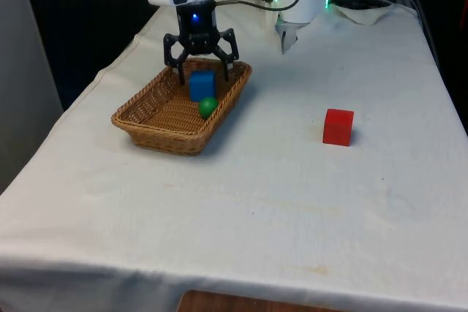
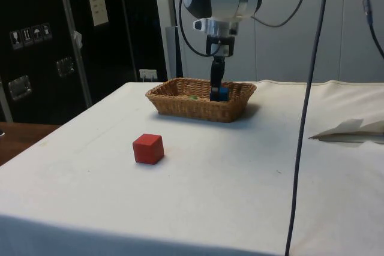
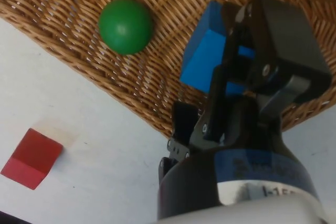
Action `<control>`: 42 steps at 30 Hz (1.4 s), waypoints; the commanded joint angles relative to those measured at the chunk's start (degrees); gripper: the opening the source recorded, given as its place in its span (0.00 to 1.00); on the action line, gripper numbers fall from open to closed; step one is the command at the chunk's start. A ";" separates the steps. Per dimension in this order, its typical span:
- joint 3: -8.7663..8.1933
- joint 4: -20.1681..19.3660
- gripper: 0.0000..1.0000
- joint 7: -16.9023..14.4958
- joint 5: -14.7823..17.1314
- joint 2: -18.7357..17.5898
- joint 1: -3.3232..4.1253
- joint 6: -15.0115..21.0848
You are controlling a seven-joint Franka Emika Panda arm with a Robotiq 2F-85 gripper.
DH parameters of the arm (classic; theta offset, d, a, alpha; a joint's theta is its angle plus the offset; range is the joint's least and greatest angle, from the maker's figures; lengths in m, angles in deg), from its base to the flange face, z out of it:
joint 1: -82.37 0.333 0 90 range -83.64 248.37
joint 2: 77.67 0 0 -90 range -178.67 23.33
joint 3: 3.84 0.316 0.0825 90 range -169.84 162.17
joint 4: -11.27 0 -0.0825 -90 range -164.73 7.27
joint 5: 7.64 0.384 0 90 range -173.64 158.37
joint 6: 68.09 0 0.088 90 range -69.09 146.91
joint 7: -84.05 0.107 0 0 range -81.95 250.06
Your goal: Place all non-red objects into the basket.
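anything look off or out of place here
Nothing stands out. The blue cube and green ball lie inside the basket, with the gripper open over the cube. The red cube sits upright on the white cloth, apart from the basket.

No text can be read with certainty. In the side view, a pale notice on the dark cabinet door and small handling-symbol stickers at its nine o'clock are too faint to read. Partial characters on the gripper body are illegible.
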 commanded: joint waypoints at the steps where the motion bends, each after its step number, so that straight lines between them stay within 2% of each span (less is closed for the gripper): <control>1: 0.69 0.29 1.00 -1.03 1.20 0.17 -0.57 0.11; 6: -0.06 0.29 1.00 -0.11 0.40 0.11 0.00 0.00; 11: -1.55 0.00 1.00 1.83 -1.26 2.81 0.69 -1.09; 13: -1.66 -0.11 1.00 2.64 -1.83 3.61 0.80 -1.15; 16: -1.66 -0.34 1.00 4.18 -3.15 5.10 0.92 -1.15; 17: -0.86 -0.06 1.00 2.58 -1.60 4.87 0.11 -1.09; 18: -1.66 -0.46 1.00 4.81 -3.67 5.61 0.92 -1.15; 21: -1.55 -0.92 1.00 7.51 -5.79 7.68 1.26 -0.97; 23: -1.43 -1.09 1.00 8.88 -6.93 8.71 1.38 -0.92; 24: -0.63 -0.80 1.00 7.28 -5.39 8.42 0.63 -1.09; 25: -1.32 -1.20 1.00 9.57 -7.51 9.17 1.43 -0.92; 31: -0.17 -1.72 1.00 14.27 -11.46 12.26 1.72 -0.63; 32: 0.23 -1.55 1.00 12.95 -10.43 12.61 1.09 -1.09; 33: 0.06 -1.78 1.00 14.90 -11.97 12.55 1.72 -0.57; 36: 1.38 -1.83 1.00 16.96 -13.29 13.24 1.78 -0.23; 39: 2.86 -1.83 1.00 18.16 -13.24 13.35 1.83 0.34; 40: 2.86 -1.83 1.00 18.16 -13.24 13.35 1.83 0.34; 41: 3.09 -1.72 1.00 17.36 -12.78 13.69 1.38 -0.34; 42: 3.61 -1.83 1.00 18.79 -13.29 13.41 1.89 0.74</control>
